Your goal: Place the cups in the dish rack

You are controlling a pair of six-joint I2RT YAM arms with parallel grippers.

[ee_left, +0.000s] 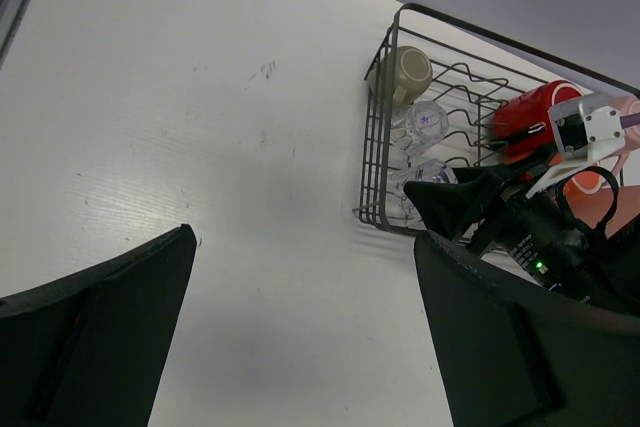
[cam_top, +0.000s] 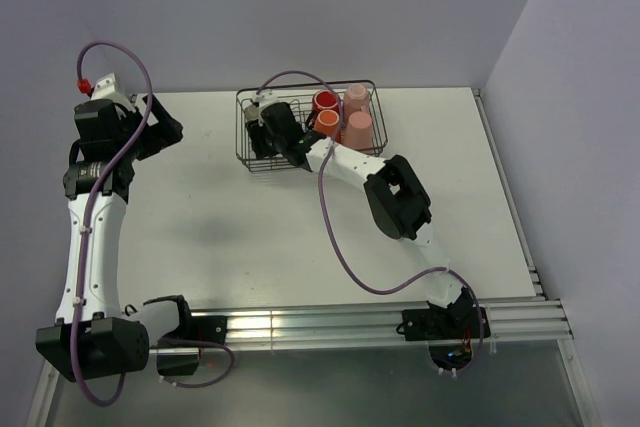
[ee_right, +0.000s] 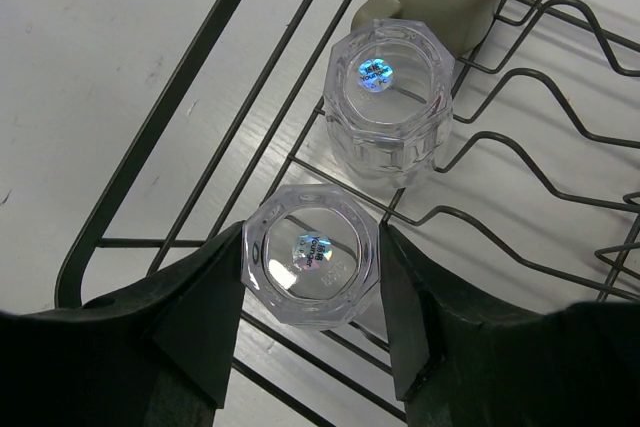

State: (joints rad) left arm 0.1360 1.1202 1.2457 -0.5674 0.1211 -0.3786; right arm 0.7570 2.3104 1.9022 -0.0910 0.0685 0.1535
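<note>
Overhead, the right claw (ee_right: 312, 292) hides the clear glass (ee_right: 310, 259) it is releasing.

Top external: mounted high above the near edge, looking down on the whole bench (cam_top: 220, 217). Left wrist: well back, facing obliquely across the bench toward the dish rack (ee_left: 375, 147). Right wrist: close, looking down into that rack's corner. All three share the rack.

left arm (cam_top: 88, 237) stretched forward with left gripper (cam_top: 160, 129) gaping wide, right arm (cam_top: 395, 197) reaching ahead, right gripper (ee_right: 311, 282) opening around a glass (ee_right: 310, 252).
</note>
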